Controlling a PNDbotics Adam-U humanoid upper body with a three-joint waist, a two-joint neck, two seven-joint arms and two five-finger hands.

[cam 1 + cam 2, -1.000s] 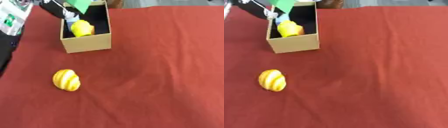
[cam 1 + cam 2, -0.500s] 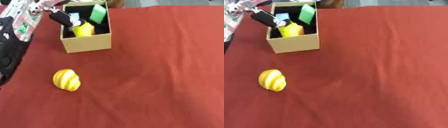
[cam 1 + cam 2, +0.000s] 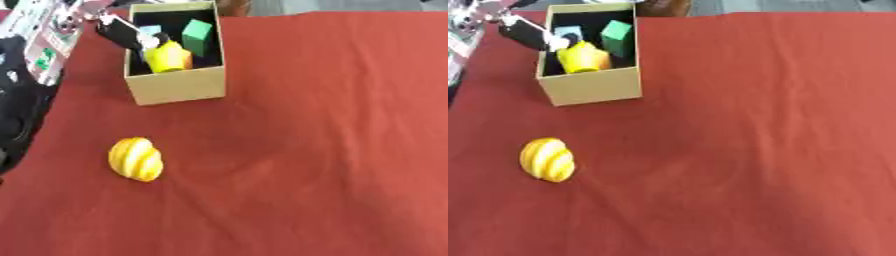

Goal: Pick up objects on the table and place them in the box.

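A cardboard box stands at the far left of the red cloth. Inside it lie a green block, a yellow object and a small pale blue piece. My left hand comes in from the upper left, its dark fingers straight and reaching over the box's left rim, holding nothing. A yellow and orange striped round object lies on the cloth in front of the box, apart from the hand. No right hand shows.
The red cloth covers the table to the right and front. My left arm and dark body parts fill the left edge. A brown thing sits just behind the box at the far edge.
The green block was held above the box and now lies inside it. My left hand has let go and still reaches over the box's left rim.
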